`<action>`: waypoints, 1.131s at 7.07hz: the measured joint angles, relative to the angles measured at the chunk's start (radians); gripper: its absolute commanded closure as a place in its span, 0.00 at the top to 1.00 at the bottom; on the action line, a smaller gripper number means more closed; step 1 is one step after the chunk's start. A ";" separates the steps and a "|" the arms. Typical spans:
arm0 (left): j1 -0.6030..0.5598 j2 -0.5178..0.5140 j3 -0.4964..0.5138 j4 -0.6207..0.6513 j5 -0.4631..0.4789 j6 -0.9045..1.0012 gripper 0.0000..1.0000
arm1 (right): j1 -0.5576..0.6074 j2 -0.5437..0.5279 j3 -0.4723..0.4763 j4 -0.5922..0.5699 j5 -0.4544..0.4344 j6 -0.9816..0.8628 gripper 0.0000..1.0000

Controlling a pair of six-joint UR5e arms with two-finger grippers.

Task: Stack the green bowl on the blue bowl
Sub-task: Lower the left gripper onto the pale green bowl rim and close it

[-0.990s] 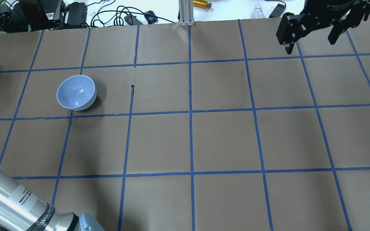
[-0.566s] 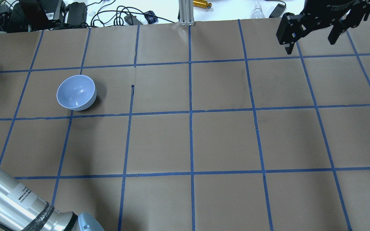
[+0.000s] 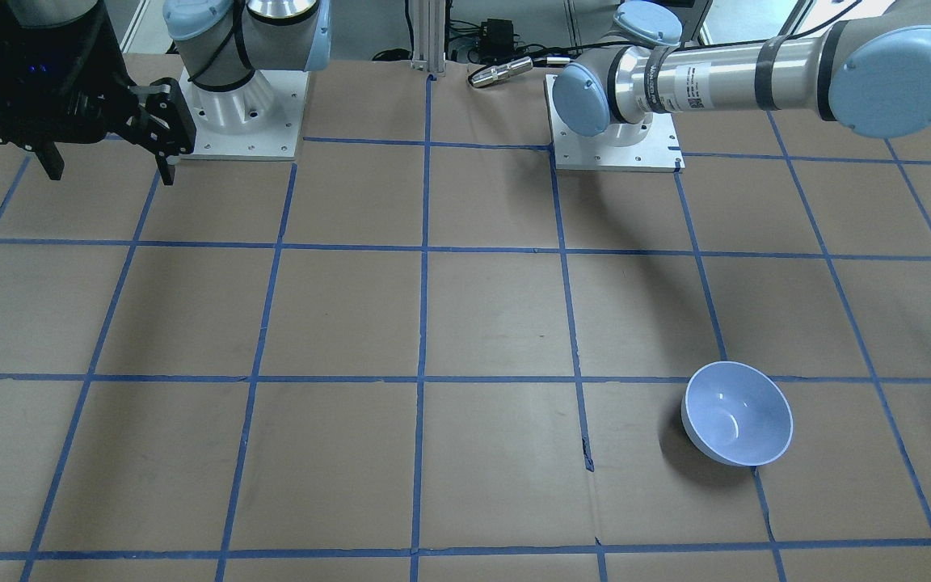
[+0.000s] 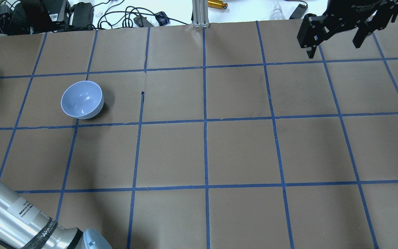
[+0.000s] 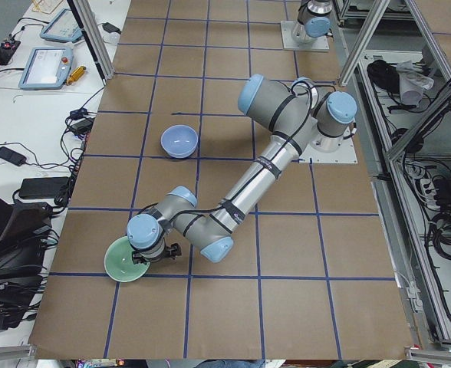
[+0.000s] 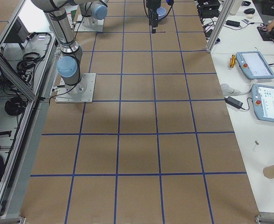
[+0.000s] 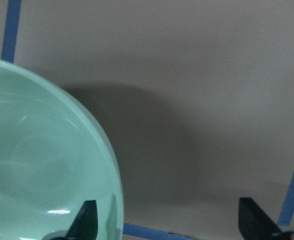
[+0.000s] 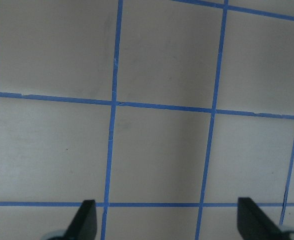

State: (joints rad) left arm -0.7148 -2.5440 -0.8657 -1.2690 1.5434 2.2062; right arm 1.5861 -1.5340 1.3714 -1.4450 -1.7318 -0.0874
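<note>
Straddling the rim of the green bowl [image 7: 42, 165], the left hand [image 7: 169, 222] holds its jaws wide apart. In the left wrist view one fingertip [image 7: 85, 222] shows over the bowl's glossy inside, and the other shows over bare brown paper outside the rim. From this angle I cannot tell whether either finger touches the bowl; the inner one may be just clear of the wall.

The green bowl stands upright on the tabletop [image 4: 240, 152] at the robot's far left end. It lies so far out that the overhead view catches only a slice of it at the left edge. The left arm [image 5: 245, 195] stretches out low from its base, with its wrist bent down over the bowl.

The blue bowl [image 4: 81, 99] stands upright and empty, further in toward the middle of the tabletop. It is well apart from the green one, with a blue tape line [image 4: 24, 103] running between the two. Nothing touches it.

The right hand [image 4: 333, 46] hangs above the far right part of the tabletop, well apart from both bowls. Its jaws are spread wide with nothing between them. The right wrist view shows only the brown paper and the taped grid beneath its fingertips.
</note>
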 measured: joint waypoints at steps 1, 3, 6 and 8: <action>0.000 -0.003 0.000 0.000 0.000 0.003 0.72 | 0.000 0.000 0.000 0.000 0.000 0.000 1.00; 0.000 -0.002 0.001 0.004 0.000 0.011 0.42 | 0.000 0.000 0.000 0.000 0.000 0.000 1.00; 0.000 0.002 0.000 0.009 0.002 0.023 0.27 | 0.000 0.000 0.000 0.000 0.000 0.000 1.00; -0.001 0.006 -0.001 0.010 0.003 0.026 0.00 | 0.000 0.000 0.000 0.000 0.000 0.000 1.00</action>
State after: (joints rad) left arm -0.7158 -2.5383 -0.8665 -1.2595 1.5462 2.2320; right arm 1.5861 -1.5340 1.3714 -1.4450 -1.7319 -0.0874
